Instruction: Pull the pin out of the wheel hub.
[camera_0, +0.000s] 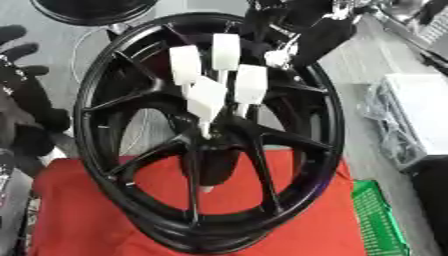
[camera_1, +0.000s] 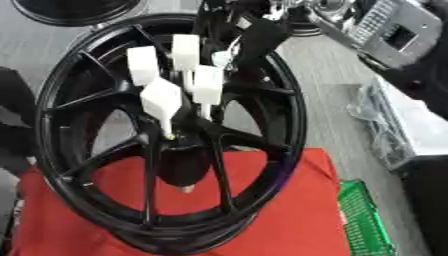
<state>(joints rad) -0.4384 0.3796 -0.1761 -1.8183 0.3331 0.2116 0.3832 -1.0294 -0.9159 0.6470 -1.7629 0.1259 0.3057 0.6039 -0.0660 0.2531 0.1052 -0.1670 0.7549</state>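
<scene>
In front of the right hand (camera_0: 229, 75), four white block-headed pins stand in the hub (camera_0: 210, 145) of the black wheel (camera_0: 96, 90), which stands tilted on a red cloth (camera_0: 79, 220). The narrow stem of one goes right into the hub, with no finger pinching it there, but I cannot tell whether it is the pin to pull. A small pale end (camera_0: 207, 189) shows just below the hub. Judging by this, the pull has not begun and the pin is not yet free. At the wheel's left, the left hand (camera_0: 26, 90) rests idle, its fingers unclear.
</scene>
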